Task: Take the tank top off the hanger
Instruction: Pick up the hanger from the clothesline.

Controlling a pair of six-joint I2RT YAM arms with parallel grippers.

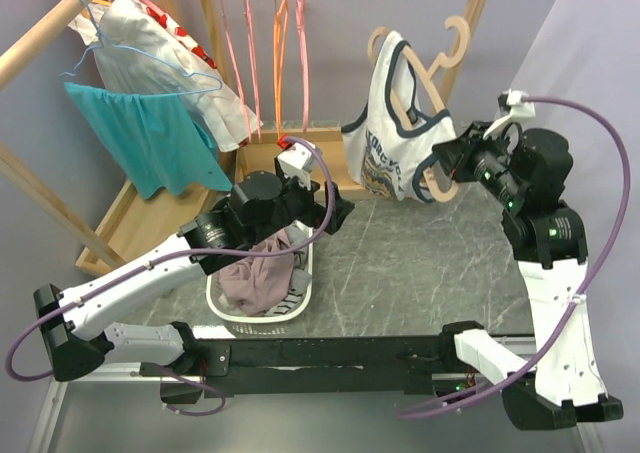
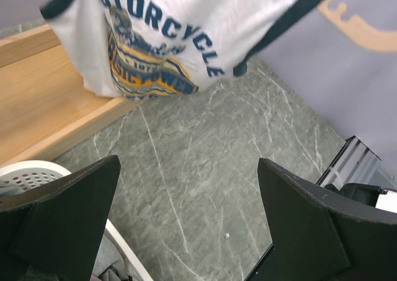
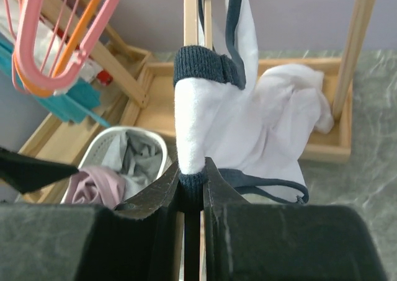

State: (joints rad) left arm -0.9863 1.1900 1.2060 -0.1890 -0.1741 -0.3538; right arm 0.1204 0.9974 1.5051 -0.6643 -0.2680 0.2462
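Above the tabletop's (image 1: 420,263) far edge, right jaws pinch the tank top (image 1: 385,143) on its hanger (image 1: 440,58); spread left jaws should tug it off.

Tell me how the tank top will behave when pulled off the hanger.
Probably floppy: the tank top hangs in loose folds and bunches over the hanger. Likely light, since the right fingers hold it by a pinch of trim. Its strap may snag on the hanger's notched arm.
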